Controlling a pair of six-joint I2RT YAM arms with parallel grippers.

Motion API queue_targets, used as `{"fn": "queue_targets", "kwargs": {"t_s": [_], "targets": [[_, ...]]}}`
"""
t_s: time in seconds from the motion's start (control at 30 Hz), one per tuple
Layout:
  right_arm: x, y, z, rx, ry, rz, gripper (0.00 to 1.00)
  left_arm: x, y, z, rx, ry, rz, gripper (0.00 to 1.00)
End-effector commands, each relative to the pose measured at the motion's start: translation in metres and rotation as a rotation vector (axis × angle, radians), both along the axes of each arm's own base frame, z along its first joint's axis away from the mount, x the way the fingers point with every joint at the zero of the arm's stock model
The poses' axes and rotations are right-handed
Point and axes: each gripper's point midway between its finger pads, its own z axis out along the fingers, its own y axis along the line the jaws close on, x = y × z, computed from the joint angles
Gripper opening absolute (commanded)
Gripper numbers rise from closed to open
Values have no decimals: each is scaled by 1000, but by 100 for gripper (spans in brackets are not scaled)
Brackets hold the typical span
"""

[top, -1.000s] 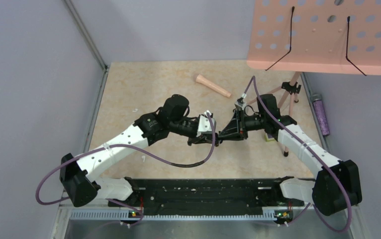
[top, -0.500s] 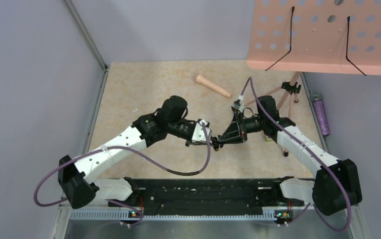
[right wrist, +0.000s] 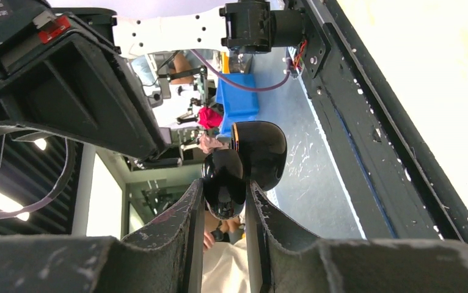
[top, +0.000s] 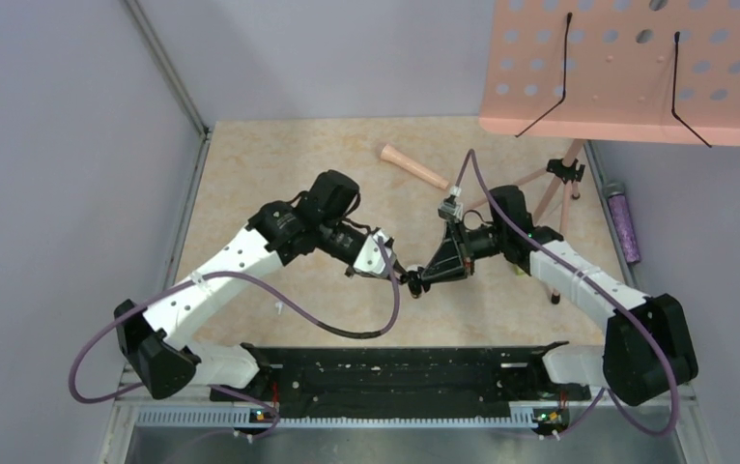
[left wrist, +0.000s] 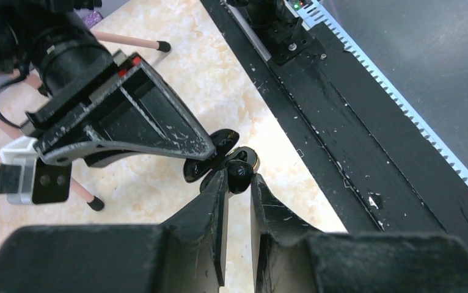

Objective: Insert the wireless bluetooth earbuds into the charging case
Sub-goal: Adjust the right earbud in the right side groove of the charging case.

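Black charging case (right wrist: 257,152), a speck from above, sits clamped in right claw (right wrist: 223,188) close-up; left claw (left wrist: 239,177) closed.

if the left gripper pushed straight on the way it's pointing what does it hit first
The glossy black charging case at its tips; the left gripper looks shut on part of it. Just beyond is the right gripper, clamped on the same case, though depth is unclear.

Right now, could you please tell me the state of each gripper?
Left gripper: shut on the black charging case.
Right gripper: shut on the same case, other half.
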Motion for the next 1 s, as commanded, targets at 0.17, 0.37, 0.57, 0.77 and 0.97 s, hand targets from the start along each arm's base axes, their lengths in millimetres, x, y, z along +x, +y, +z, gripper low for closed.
{"fn": "queue_targets", "kwargs": {"t_s": [0.17, 0.37, 0.57, 0.77, 0.97], "targets": [[7, 17, -23, -8, -63, 161, 0, 14, 9, 18, -81, 60, -100, 0], [36, 29, -37, -90, -134, 235, 0, 39, 12, 23, -83, 95, -71, 0], [37, 31, -48, -90, -178, 287, 0, 42, 14, 21, -69, 85, -33, 0], [38, 32, -53, -39, -187, 331, 0, 42, 13, 14, -66, 93, -40, 0], [38, 31, -59, -41, -177, 340, 0, 43, 12, 0, -24, 77, -38, 0]]}}
